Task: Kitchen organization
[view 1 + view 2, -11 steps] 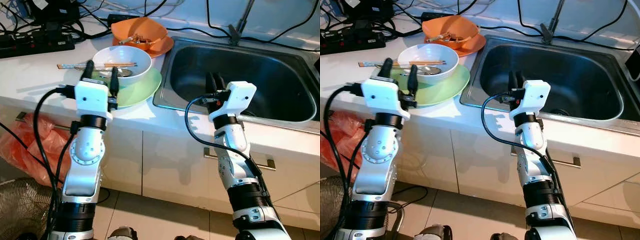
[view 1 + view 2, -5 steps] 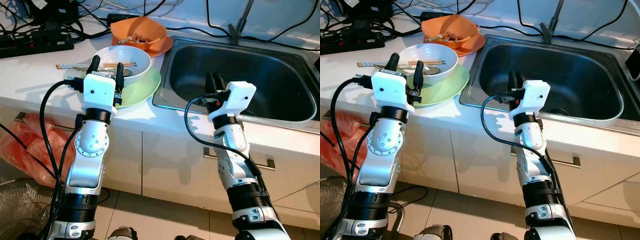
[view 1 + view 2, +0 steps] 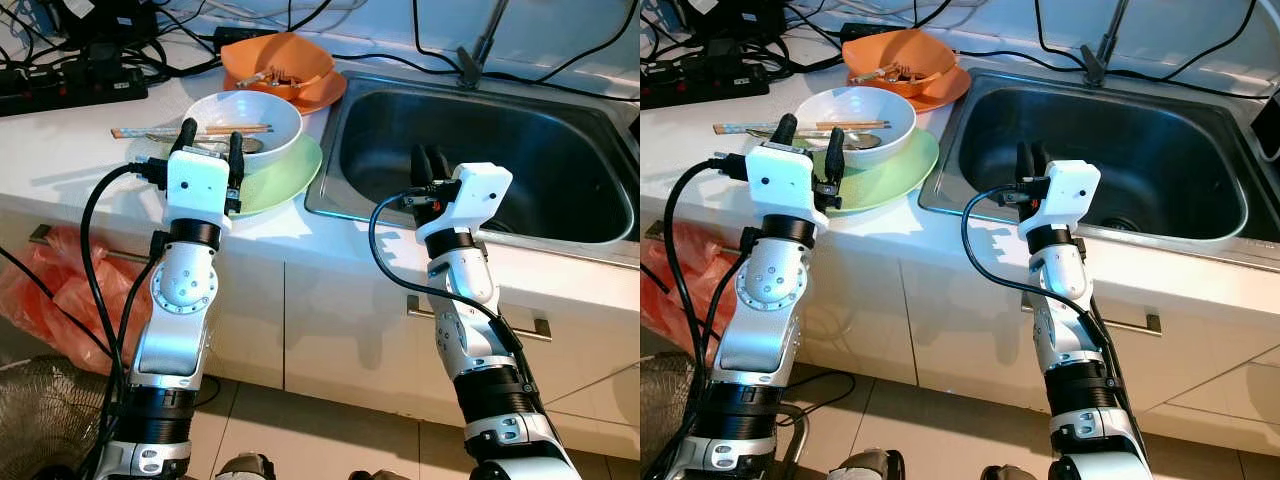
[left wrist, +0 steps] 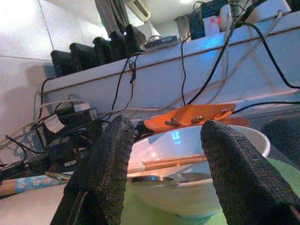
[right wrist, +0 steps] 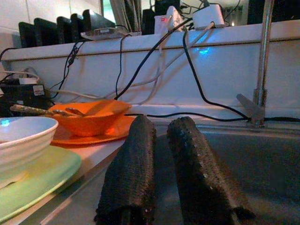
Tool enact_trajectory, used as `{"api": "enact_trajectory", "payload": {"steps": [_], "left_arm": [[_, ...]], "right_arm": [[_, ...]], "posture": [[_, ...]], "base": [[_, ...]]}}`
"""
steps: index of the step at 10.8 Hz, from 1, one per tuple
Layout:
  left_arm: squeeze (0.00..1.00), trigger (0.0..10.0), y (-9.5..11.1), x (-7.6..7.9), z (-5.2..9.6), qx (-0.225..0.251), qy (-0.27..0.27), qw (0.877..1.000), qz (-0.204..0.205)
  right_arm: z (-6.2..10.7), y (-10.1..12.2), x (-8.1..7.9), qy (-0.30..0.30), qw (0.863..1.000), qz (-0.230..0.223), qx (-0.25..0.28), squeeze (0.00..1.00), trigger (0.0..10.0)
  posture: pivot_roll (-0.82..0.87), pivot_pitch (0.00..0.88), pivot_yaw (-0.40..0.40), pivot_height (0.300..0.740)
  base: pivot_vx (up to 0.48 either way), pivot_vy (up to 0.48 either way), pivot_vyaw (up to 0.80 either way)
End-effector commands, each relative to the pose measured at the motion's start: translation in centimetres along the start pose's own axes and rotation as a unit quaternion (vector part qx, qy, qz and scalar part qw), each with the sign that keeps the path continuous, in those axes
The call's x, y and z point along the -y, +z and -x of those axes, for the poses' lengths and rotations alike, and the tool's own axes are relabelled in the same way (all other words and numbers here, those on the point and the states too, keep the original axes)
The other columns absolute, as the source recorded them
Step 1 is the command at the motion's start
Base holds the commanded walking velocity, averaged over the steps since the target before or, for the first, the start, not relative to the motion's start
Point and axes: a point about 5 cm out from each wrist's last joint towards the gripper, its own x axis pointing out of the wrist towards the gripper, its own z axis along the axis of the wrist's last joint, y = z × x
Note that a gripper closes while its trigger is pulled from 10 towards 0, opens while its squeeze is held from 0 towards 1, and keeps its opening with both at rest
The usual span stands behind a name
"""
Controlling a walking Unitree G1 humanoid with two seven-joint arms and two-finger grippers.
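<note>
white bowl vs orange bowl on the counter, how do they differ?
The white bowl sits on a green plate; the orange bowl sits on an orange plate. The white bowl is nearer the robot, right ahead of the left gripper with its jaws open; the orange bowl is farther back. The white bowl is round and looks larger; the orange bowl's rim looks uneven. Both hold utensils, left of the sink.

Bowl (image 3: 245,125) on plate (image 3: 285,172), left of sink (image 3: 480,160)

No readable text, labels or numbers anywhere
</note>
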Motion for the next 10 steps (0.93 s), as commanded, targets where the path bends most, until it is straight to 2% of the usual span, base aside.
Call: {"api": "enact_trajectory", "payload": {"steps": [1, 6, 7, 8, 10], "left_arm": [[0.0, 10.0, -0.99, 0.22, 0.38, -0.021, 0.0, 1.0, -0.001], [0.0, 10.0, -1.59, 0.48, 0.29, -0.033, -0.003, 0.999, 0.014], [0.0, 4.9, -1.53, 0.54, 0.21, -0.029, -0.003, 0.999, 0.016], [0.0, 4.1, -1.46, 0.6, 0.15, -0.027, -0.004, 1.0, 0.016], [0.0, 3.9, -1.43, 0.71, 0.06, -0.025, -0.005, 1.0, 0.016]], "right_arm": [[0.09, 0.02, 0.33, -0.003, 1.0, 0.0, 0.003, 0.0, 10.0], [0.11, 0.02, 0.38, -0.005, 1.0, 0.0, 0.003, 0.0, 10.0], [0.13, 0.01, 0.37, -0.005, 1.0, -0.001, 0.003, 0.0, 10.0], [0.17, -0.02, 0.39, -0.005, 1.0, -0.001, 0.003, 0.0, 10.0], [0.19, -0.07, 0.38, -0.004, 1.0, -0.001, 0.002, 0.0, 10.0]], "posture": [[0.15, 0.11, -0.046, 0.74], [0.14, 0.109, -0.044, 0.74], [0.14, 0.109, -0.045, 0.74], [0.14, 0.108, -0.046, 0.74], [0.14, 0.108, -0.047, 0.74]], "base": [[0.0, 0.0, 0.0], [0.0, 0.0, 0.0], [0.0, 0.0, 0.0], [0.0, 0.0, 0.0], [0.0, 0.0, 0.0]]}}
